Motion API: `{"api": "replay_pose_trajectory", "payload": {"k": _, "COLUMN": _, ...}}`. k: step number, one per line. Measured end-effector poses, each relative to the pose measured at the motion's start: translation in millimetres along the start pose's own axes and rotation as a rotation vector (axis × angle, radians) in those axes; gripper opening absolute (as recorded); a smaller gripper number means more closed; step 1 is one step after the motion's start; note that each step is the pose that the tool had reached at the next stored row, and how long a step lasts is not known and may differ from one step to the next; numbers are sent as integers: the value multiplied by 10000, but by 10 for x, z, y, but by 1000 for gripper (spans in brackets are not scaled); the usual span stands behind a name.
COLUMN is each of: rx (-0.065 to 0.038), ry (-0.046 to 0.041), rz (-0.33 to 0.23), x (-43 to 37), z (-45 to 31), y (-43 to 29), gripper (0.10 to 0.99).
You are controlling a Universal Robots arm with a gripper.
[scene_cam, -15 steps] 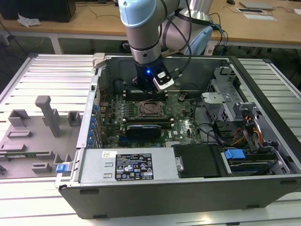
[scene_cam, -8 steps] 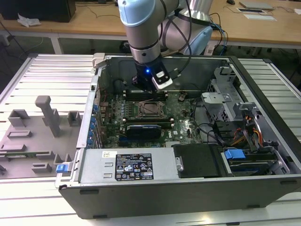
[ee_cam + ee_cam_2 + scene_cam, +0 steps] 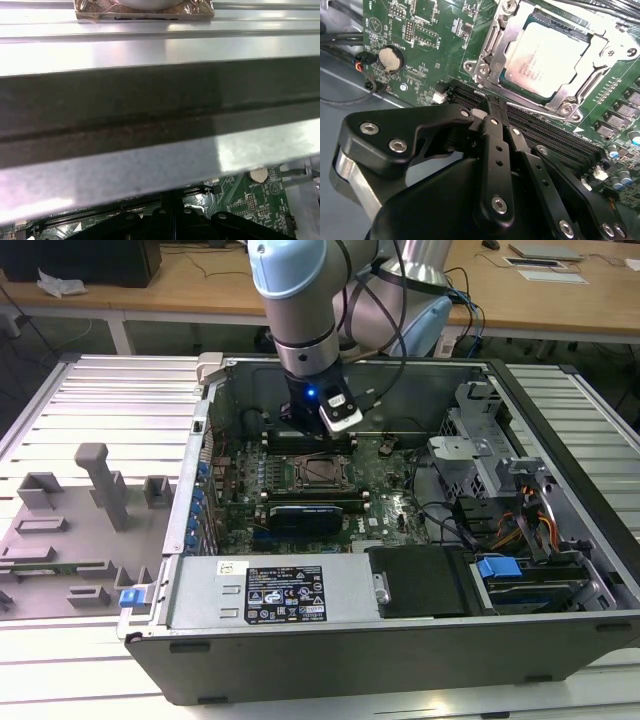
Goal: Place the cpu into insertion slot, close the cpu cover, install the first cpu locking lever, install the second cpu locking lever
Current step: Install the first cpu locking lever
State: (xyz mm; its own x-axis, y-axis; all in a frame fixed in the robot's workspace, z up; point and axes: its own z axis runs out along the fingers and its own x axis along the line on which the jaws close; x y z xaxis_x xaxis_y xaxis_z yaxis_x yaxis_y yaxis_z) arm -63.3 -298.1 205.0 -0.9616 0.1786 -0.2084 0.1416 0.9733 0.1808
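**Cpu seated and covered; the hand is poised at the socket edge for the lever work**

The hand (image 3: 487, 105) is seen with its fingers brought together and nothing gripped between them. In the second wrist view its tip is held low over the black memory slots (image 3: 550, 135), just beside the near edge of the socket. A thin metal lever rod (image 3: 545, 112) runs along that edge, close to the fingertips. Whether it is touched cannot be told.

The cpu (image 3: 545, 55) is lying in the socket, and the cpu cover (image 3: 491, 47) is folded down around it, so that the pale top shows through the open centre. The first two steps are therefore judged done, and a locking lever is judged to be the step in hand. Whether either lever is latched under its hook cannot be made out. If one is loose, a sideways push and a downward press with the closed fingertips would be called for, kept clear of the slots beneath.

The cpu is laid flat with its metal top facing up out of the open case (image 3: 400, 640). It is nearly square, so no long axis is marked; its edges are lined up with the memory slots, which run across the exterior view from left to right.

Further out, the green motherboard (image 3: 420, 30) carries a coin cell (image 3: 390, 57), and the case rests on a slatted metal surface (image 3: 100, 400).
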Motion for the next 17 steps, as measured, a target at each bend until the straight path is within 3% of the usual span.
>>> {"api": "replay_pose_trajectory", "payload": {"k": 12, "rx": 77, "ry": -67, "rz": 351, "x": 7, "z": 43, "y": -26, "gripper": 106}}
{"api": "replay_pose_trajectory", "payload": {"k": 17, "rx": 76, "ry": -67, "rz": 352, "x": -6, "z": -14, "y": -15, "gripper": 106}}
